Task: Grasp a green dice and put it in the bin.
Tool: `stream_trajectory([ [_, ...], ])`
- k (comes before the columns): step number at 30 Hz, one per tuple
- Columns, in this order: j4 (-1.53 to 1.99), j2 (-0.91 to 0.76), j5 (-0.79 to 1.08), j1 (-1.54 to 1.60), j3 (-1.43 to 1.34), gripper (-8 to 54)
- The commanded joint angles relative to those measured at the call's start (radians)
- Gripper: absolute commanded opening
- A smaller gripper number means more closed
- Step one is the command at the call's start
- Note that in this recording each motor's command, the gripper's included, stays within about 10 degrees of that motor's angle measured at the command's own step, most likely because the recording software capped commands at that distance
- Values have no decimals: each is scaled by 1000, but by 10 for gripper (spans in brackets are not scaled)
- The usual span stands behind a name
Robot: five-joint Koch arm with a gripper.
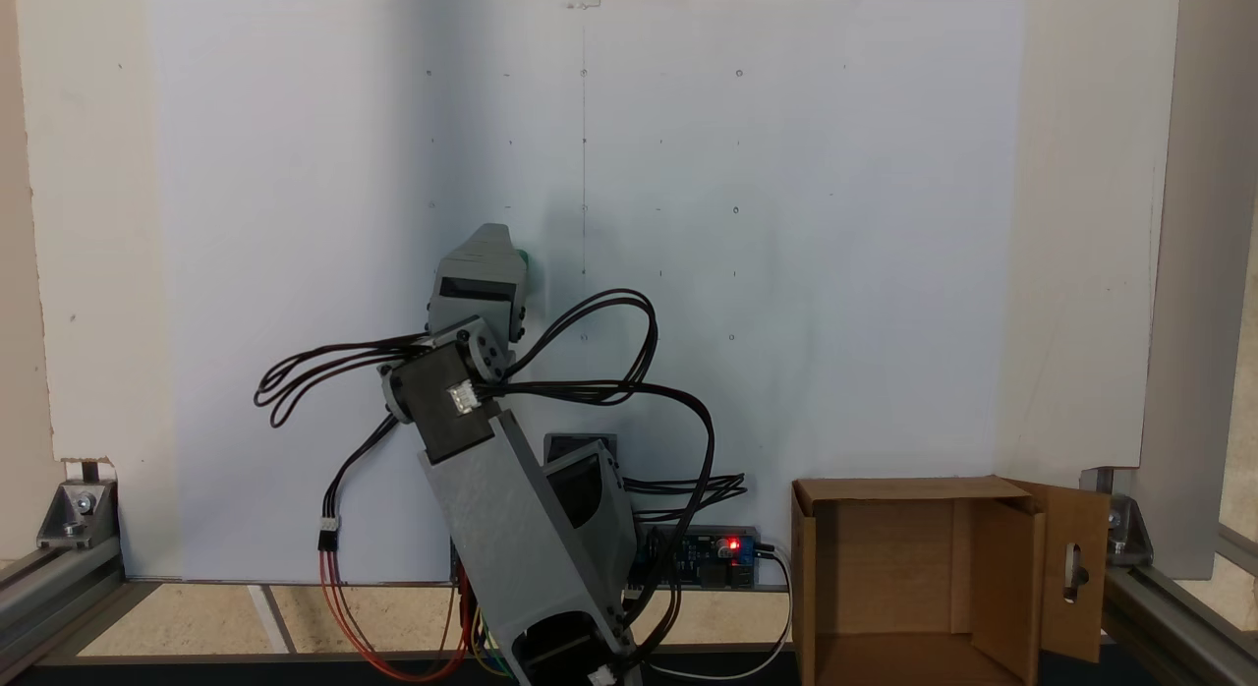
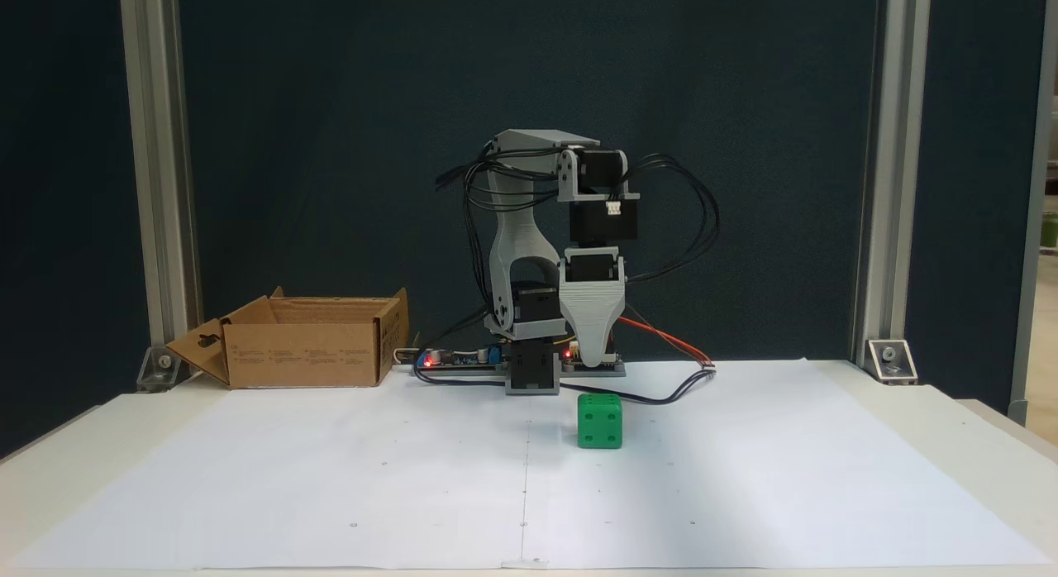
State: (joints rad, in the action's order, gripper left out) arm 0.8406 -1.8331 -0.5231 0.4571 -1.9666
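Green dice (image 2: 600, 422), resting on the white paper sheet (image 2: 331, 478) directly beneath the gripper (image 2: 592, 364), jaw state indeterminable; cardboard bin (image 2: 306, 352) well apart at nine o'clock; approach step, next requiring descent and closure around the cube.

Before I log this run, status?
Gripper hanging above green dice, not touching; jaw state unclear. Dice on white paper. Bin open, nothing between.

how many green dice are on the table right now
1. The green dice sits on the white paper just in front of the arm's base, below the gripper. The cardboard box interior is partly hidden here.
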Motion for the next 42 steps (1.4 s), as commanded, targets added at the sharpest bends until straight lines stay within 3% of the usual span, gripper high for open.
stream_trajectory([
  [1, -9, -17, -60, -14, 21, 433],
  [42, -255, 252, -64, 15, -107, 430],
])
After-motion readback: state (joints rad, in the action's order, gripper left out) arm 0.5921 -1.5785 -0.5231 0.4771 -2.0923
